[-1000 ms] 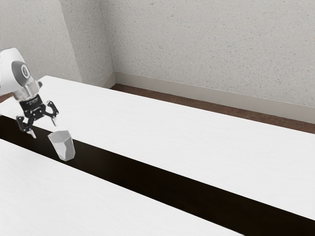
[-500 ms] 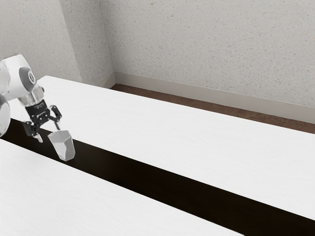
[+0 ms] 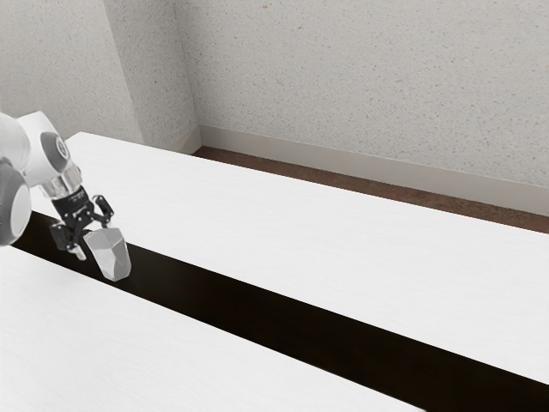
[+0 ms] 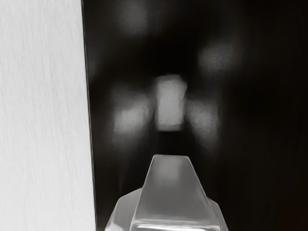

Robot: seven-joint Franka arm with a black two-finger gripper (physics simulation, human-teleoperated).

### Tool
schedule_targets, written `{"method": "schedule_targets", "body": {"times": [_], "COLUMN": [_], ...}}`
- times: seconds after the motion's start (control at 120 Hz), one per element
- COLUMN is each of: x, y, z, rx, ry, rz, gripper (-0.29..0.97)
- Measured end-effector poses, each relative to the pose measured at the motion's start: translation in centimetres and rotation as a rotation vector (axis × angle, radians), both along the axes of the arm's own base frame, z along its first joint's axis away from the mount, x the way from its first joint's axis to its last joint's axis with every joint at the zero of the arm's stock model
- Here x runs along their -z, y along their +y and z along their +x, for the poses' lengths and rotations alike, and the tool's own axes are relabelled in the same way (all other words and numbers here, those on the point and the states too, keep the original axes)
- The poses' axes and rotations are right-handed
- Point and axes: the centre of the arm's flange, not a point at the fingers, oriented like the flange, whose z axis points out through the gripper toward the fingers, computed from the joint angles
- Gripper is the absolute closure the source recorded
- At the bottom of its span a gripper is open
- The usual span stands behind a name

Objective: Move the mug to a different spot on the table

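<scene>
A pale grey faceted mug (image 3: 111, 255) stands upright on the black strip (image 3: 257, 313) that runs across the white table (image 3: 300, 232). My black gripper (image 3: 92, 233) hangs low at the mug's rim, on its side toward the exterior view's left. The fingers are spread, one fingertip (image 3: 77, 250) left of the mug and the other just behind its rim. They stand apart as in the earlier frames, so the gripper is open. In the wrist view the mug (image 4: 166, 199) shows large and blurred just under my hand, over the dark strip.
White table surface lies on both sides of the black strip, seen also in the wrist view as a white band (image 4: 43, 120) beside the mug. A grey wall (image 3: 360, 77) and a baseboard stand behind the table's far edge.
My hand has come down and toward the exterior view's right, from above and left of the mug to its rim. The mug has not moved. The fingers stay spread.
</scene>
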Motion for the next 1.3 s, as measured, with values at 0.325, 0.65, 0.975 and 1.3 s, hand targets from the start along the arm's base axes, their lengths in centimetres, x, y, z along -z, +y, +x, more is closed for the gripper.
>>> {"method": "schedule_targets", "body": {"times": [0.325, 0.65, 0.975, 1.3], "x": [0.63, 0.77, 0.91, 0.14], "y": [0.46, 0.71, 0.71, 0.83], "z": [-0.09, 0.29, 0.35, 0.53], "rx": [0.014, 0.048, 0.066, 0.081], "ry": [-0.005, -0.031, -0.04, -0.047], "rz": [0.008, 0.027, 0.028, 0.036], "gripper": [0.0, 0.23, 0.53, 0.67]}}
